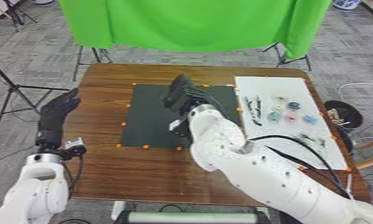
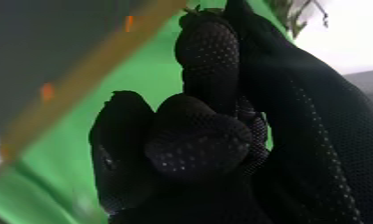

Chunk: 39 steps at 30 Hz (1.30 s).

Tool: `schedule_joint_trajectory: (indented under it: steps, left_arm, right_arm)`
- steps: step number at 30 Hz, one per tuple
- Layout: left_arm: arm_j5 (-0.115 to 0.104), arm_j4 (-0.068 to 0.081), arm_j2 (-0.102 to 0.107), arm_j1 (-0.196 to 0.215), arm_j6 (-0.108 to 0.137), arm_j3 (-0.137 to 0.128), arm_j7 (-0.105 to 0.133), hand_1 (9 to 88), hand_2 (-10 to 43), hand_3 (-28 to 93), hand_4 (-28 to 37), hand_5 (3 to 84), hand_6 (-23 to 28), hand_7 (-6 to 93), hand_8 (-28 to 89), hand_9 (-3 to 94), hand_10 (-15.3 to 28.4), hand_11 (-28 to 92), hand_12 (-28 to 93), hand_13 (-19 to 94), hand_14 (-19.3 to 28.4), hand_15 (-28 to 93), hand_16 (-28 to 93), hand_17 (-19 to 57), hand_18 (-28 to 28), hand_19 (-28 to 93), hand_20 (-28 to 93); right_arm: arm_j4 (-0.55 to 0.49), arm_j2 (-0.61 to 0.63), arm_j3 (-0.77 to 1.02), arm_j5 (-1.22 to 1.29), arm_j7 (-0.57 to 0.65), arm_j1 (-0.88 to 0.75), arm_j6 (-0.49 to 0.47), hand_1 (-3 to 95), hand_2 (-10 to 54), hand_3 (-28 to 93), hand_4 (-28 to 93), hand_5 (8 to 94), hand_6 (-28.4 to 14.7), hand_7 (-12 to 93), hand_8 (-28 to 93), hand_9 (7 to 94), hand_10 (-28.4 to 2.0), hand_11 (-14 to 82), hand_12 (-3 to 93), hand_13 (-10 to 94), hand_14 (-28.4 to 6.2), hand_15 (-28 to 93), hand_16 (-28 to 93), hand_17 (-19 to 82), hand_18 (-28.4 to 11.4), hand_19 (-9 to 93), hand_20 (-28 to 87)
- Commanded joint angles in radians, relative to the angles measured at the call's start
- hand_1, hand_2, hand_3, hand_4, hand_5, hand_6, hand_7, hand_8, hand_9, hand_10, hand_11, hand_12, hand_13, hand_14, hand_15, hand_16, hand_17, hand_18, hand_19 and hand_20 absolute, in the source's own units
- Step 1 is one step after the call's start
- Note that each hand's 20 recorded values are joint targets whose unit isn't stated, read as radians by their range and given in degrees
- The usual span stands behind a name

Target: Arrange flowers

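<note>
Right hand (image 1: 181,95) is hovering over the dark mat (image 1: 145,120), its fingers nearly closed, while the small flowers (image 1: 291,117) are lying on the white board (image 1: 296,86), the arranging seemingly only beginning, most of it remaining.

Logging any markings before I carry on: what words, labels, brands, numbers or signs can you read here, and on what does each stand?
No text can be read on anything here.
Small dark marks on the right arm's white shell: too small to tell whether they are print.
White block by the left wrist: too small to make out any label.
White sheet: no readable words or numbers.
</note>
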Motion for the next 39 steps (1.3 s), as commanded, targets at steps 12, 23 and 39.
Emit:
schedule_joint_trajectory:
  steps: [12,23,39]
  left_arm:
    - [0.041,0.032,0.018,-0.026,0.028,0.067,0.038,16.6,0.0,72,-28.3,44.4,0.6,15.0,-10,44.5,13.5,17,9,30,13.8,13,-1,3.1,9.6,4,13]
    - [0.047,0.055,0.003,-0.006,0.001,0.056,0.059,15.8,-3.0,74,-28.3,44.3,0.4,15.1,-10,44.5,13.2,17,9,31,13.6,13,-1,3.2,9.7,4,14]
    - [0.044,0.068,-0.032,0.011,0.004,0.094,0.07,14.8,-3.6,75,-28.3,44.4,-0.2,15.9,-10,45.0,13.0,17,9,32,13.4,12,-1,3.9,9.4,3,14]
  right_arm:
    - [0.043,-0.052,-0.07,0.23,0.058,-0.009,0.176,55.4,-9.5,63,29,68.0,-6.7,55,6,91.9,-13.0,36.3,30.4,94,-1.7,61,16,78,-3.6,87,34]
    - [0.067,-0.07,-0.071,0.343,0.083,-0.026,0.237,54.8,-9.5,63,28,67.7,-7.1,55,5,92.2,-13.1,34.4,28.3,94,-2.4,58,15,79,-3.5,83,33]
    - [0.067,-0.087,-0.083,0.459,0.071,-0.048,0.271,56.4,-9.5,63,25,67.0,-7.0,55,4,92.5,-13.0,30.6,27.0,94,-3.1,54,15,78,-3.5,80,34]
